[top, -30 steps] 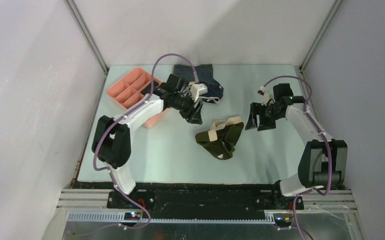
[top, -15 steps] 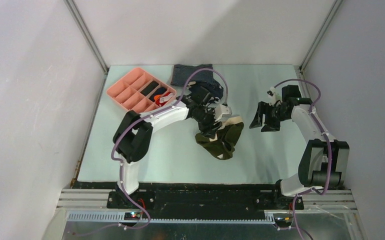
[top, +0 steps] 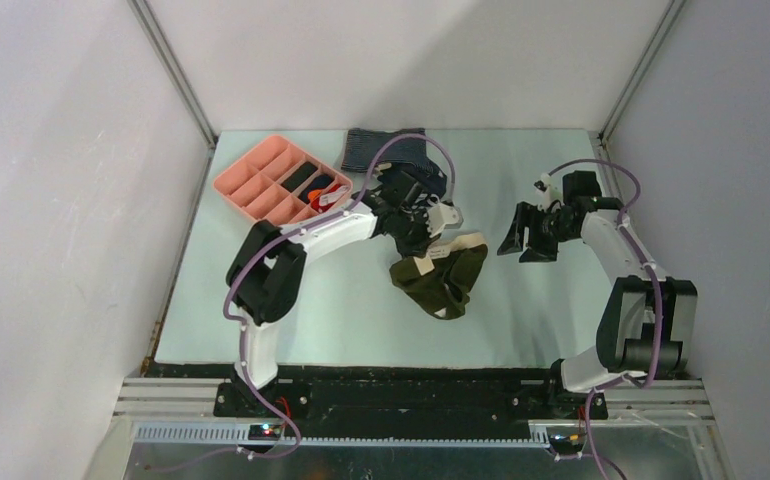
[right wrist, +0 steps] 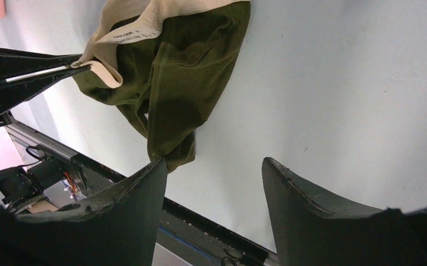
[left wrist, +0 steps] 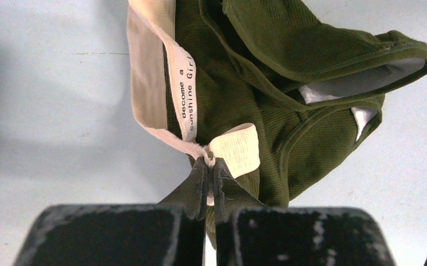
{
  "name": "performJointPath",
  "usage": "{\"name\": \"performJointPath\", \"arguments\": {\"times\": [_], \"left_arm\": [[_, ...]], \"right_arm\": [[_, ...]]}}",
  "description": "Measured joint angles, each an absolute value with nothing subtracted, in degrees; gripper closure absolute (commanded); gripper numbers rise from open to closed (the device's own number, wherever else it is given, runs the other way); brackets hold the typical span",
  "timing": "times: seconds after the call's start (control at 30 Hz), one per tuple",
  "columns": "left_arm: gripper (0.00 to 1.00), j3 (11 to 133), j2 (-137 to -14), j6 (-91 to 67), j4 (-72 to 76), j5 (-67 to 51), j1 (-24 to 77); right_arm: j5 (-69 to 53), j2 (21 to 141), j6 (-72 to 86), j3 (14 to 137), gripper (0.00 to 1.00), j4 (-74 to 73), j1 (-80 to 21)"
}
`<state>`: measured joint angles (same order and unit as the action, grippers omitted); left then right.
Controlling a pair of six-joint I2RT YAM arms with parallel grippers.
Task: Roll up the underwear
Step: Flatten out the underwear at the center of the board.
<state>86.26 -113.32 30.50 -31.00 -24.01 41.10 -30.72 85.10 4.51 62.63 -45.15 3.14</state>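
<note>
Pinching a fold of the cream elastic waistband (left wrist: 156,83), the left tool (left wrist: 208,166) has its black fingers pressed together on the small dark olive-green ribbed cloth underwear (left wrist: 244,105), which lies crumpled near the middle of the pale blue-green table (top: 291,310). I'd guess the grip is taken at the band because that is the firmest place to lift and spread the bunched garment flat before any rolling; the roll itself is not yet begun. The left arm reaches far forward and inward across the table, wrist angled down toward the cloth. The right tool (right wrist: 214,163) hovers to the right of the garment, apart from it, fingers spread wide with nothing between them, its arm bent at the elbow and turned toward the cloth, seemingly ready to take the other side.
</note>
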Motion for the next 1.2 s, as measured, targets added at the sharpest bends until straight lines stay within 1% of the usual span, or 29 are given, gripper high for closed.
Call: {"name": "performJointPath", "arguments": {"times": [0.2,0.33,0.47,0.53,0.7,0.87,1.0,1.1,1.2], "left_arm": [[1.0,85.8,-112.4,26.7,-30.5,-24.2,38.4],[1.0,84.0,-109.3,16.1,-28.3,-20.7,32.7],[1.0,82.3,-108.6,4.6,-25.9,-18.4,25.7],[1.0,80.7,-108.7,1.5,-26.0,-18.2,23.5],[1.0,78.5,-108.7,-1.4,-26.2,-18.4,24.4],[1.0,78.4,-108.7,-1.5,-26.0,-18.1,25.4],[1.0,78.4,-108.7,-1.5,-26.0,-18.1,25.3],[1.0,78.4,-108.7,-1.5,-26.0,-18.1,25.3],[1.0,78.4,-108.7,-1.5,-26.1,-18.1,25.3]], "right_arm": [[-29.5,89.2,3.5,63.8,0.33,-44.3,2.7],[-26.5,96.9,3.1,70.5,0.34,-43.9,0.8],[-24.2,105.6,2.3,79.8,0.36,-41.6,-4.1],[-23.8,108.8,1.7,82.7,0.38,-40.9,-5.9],[-25.1,115.8,0.3,89.0,0.4,-41.1,-9.5],[-25.2,120.9,-0.7,96.3,0.37,-41.4,-11.9],[-22.3,124.0,-1.1,102.2,0.42,-40.8,-15.3],[-18.6,126.8,-1.3,106.5,0.48,-40.1,-18.5],[-14.9,129.3,-1.5,109.0,0.52,-39.6,-21.0]]}}
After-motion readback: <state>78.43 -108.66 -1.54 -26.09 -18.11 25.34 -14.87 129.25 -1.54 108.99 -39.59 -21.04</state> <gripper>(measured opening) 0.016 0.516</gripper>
